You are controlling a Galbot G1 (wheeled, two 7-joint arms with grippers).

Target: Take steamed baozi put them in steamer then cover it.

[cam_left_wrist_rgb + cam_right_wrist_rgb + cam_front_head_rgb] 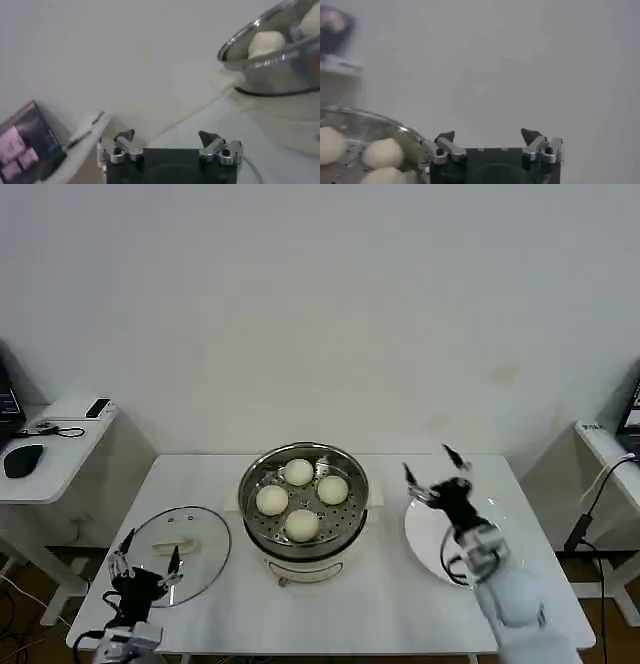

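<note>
Fingers spread wide on the right gripper [432,464], empty above the plate [425,534]; left gripper [148,556] gapes empty over the cover [180,552]. Four baozi [300,526] sit in the steamer [300,556].

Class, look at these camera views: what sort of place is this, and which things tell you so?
Probably a lab or test room, not a home kitchen: a bare white table against a blank wall, a steamer set out alone, and a side desk holding a mouse and cables.
</note>
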